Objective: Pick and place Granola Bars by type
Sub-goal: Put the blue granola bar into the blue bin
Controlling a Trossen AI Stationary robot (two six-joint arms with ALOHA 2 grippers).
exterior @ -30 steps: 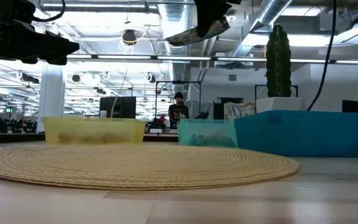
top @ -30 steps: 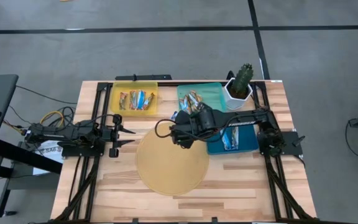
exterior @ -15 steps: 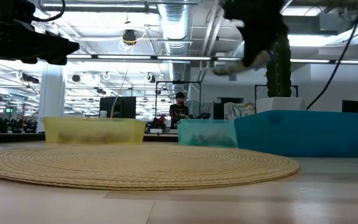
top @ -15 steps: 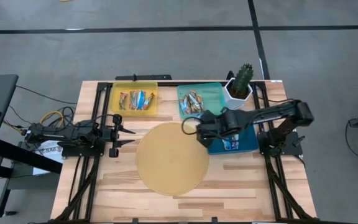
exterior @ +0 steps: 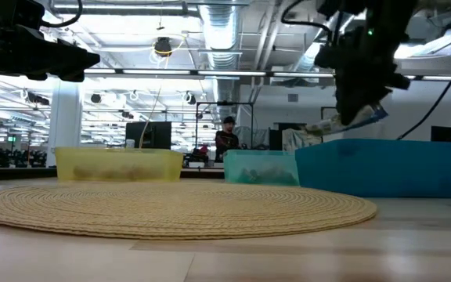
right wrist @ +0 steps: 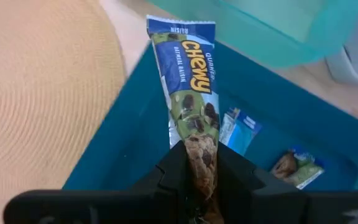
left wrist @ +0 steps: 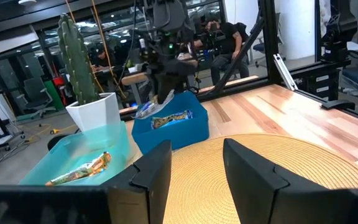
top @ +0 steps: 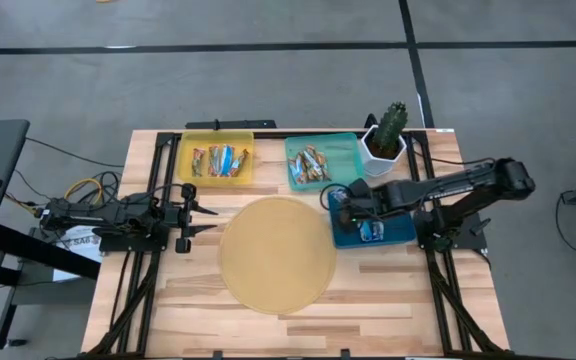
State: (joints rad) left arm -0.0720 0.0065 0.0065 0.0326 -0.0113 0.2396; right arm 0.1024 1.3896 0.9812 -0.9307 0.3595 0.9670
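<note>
Your right gripper (right wrist: 199, 171) pinches a blue granola bar (right wrist: 188, 93) by one end, hanging it over the blue tray (top: 400, 229) below, likely for dropping among matching bars. Left gripper (left wrist: 194, 163) waits spread, empty.

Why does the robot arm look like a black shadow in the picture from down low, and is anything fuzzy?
Low view: bright ceiling lights behind turn the right gripper into a dark silhouette. Right wrist view: the blue-and-white wrapped granola bar it clamps is sharp, while the deep-blue plastic tray beyond looks soft. Left wrist view: the round woven straw mat is crisp, the room behind hazy.
</note>
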